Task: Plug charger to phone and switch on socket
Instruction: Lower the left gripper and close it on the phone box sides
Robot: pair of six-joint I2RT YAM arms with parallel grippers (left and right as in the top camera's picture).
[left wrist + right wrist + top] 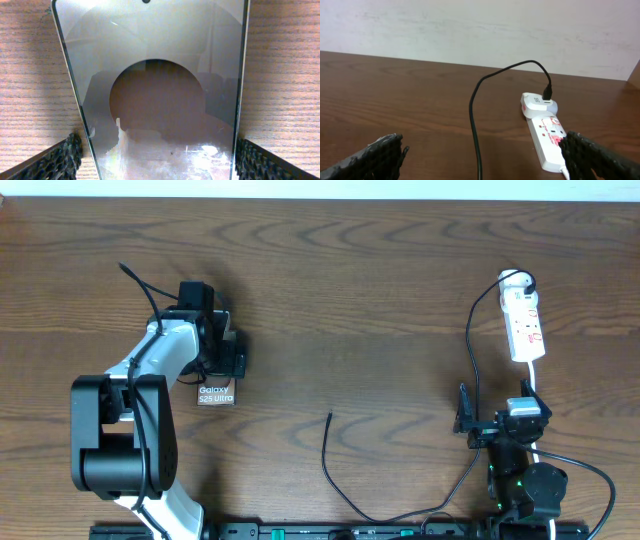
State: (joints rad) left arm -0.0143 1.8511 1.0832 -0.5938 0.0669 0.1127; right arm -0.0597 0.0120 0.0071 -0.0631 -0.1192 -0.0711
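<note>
The phone [216, 394] lies flat on the wooden table at the left, its lettered end towards the front. Its glossy face fills the left wrist view [157, 75]. My left gripper [222, 365] is open and straddles the phone's far part, one finger [60, 160] beside each long edge, a sliver of wood showing at the left one. The socket [525, 325] lies at the right, also in the right wrist view [547, 140]. The charger [327, 455] runs from it along the front; its tip lies free mid-table. My right gripper [500, 420] is open and empty, the cable [474, 115] on the table ahead.
A white adapter [535, 102] sits plugged in at the socket's far end, with the charger cable coming out of it. The socket's white cord [535, 380] runs towards the right arm's base. A pale wall stands behind the table's far edge.
</note>
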